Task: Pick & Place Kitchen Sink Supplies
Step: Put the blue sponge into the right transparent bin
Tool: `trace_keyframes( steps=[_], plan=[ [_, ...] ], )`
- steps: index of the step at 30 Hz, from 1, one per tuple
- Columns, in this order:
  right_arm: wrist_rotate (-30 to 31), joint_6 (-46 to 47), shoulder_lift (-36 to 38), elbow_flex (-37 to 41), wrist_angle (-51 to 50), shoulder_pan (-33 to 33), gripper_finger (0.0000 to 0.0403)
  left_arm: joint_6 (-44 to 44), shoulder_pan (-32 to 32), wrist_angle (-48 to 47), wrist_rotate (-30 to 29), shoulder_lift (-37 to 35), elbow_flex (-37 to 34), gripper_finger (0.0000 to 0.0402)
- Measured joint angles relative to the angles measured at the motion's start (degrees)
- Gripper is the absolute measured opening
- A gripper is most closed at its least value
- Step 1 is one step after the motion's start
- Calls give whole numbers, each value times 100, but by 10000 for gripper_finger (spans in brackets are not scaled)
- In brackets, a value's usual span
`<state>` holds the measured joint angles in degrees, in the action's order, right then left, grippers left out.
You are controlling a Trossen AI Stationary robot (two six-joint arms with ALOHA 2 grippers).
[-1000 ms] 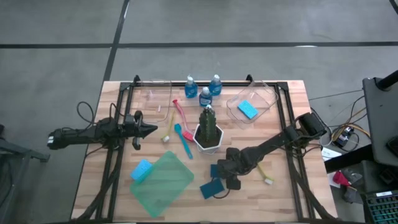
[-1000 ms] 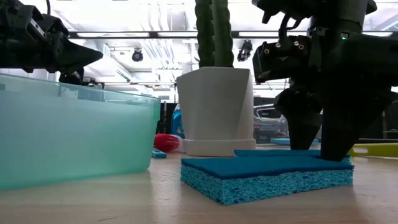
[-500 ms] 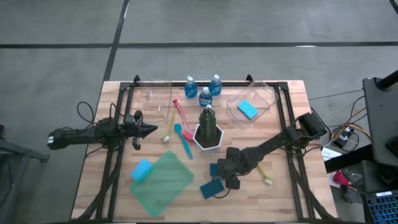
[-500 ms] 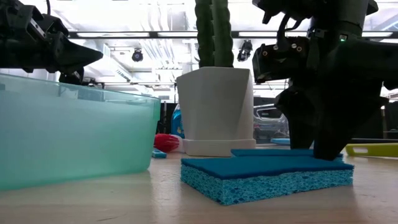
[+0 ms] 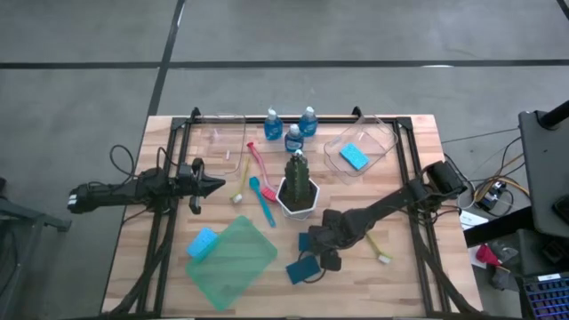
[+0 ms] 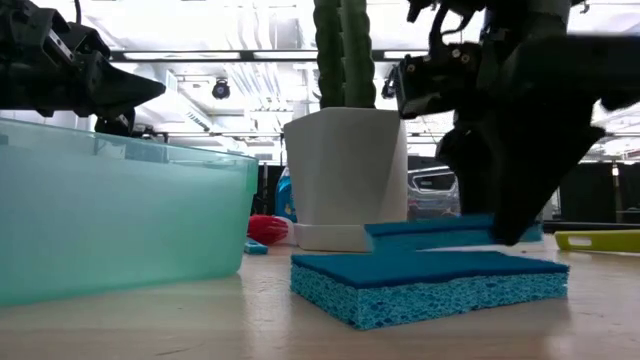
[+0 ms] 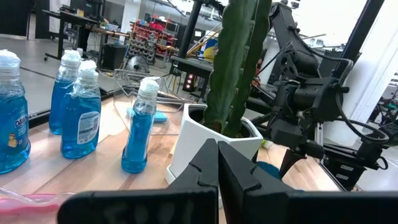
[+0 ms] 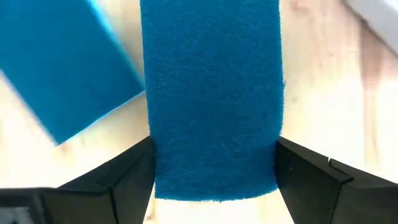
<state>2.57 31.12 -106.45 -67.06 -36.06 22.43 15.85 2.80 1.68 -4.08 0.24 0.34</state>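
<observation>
Right gripper (image 8: 213,168): working near the middle of the table, just in front of the potted cactus; its two fingers are pressing the long edges of a teal sponge (image 8: 211,99), which is filling the gap between them.
Held sponge: in the low view this teal sponge (image 6: 430,232) is hanging tilted, clear of the wood, above a second teal sponge (image 6: 430,285).
Second teal sponge: lying flat on the table (image 5: 418,267), toward the front edge, close by the right gripper (image 5: 322,242).
Left gripper (image 5: 216,186): waiting over the left half of the table, fingers pinched together with nothing between them, pointing toward the cactus (image 5: 299,180).
Blue bottles (image 5: 294,127): three are standing upright in a cluster near the far edge, behind the cactus.
Brushes: red (image 5: 258,164), yellow (image 5: 241,180) and blue (image 5: 261,199) ones are lying between the left gripper and the white pot; a lime one (image 5: 377,245) is lying to the right of the right arm.
Light-blue sponges: one (image 5: 354,156) is sitting inside a clear bin (image 5: 382,138) at the far right; another (image 5: 202,242) is resting at the edge of the green bin (image 5: 234,260), though whether it is overlapping the green bin is hard to judge.
</observation>
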Motion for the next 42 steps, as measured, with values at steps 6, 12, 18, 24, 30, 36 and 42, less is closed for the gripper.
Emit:
trace_keyframes(
  steps=[6, 12, 18, 24, 30, 36, 42],
  plan=[
    [-236, 31, 17, -390, -485, 156, 284, 1, 1, 0, 0, -1, 0, 0],
    [-473, 266, 150, -671, -1105, 484, 279, -1, 0, 0, 0, -1, 0, 0],
    [-582, 701, 743, -676, -1864, 700, 283, 0, 0, 1, 1, -1, 0, 0],
    [-323, 1608, 1577, -671, -2446, 732, 287, 1, 1, 0, 0, -1, 0, 0],
    [289, 2583, 2440, -667, -3105, 701, 282, -2, 0, 0, 0, -1, 0, 0],
    [837, 3216, 3132, -665, -3766, 425, 280, 0, -1, 0, 0, 3, 0, 0],
    [898, 3082, 3474, -660, -3984, -151, 282, -2, -1, 0, 0, 5, 0, 0]
  ],
)
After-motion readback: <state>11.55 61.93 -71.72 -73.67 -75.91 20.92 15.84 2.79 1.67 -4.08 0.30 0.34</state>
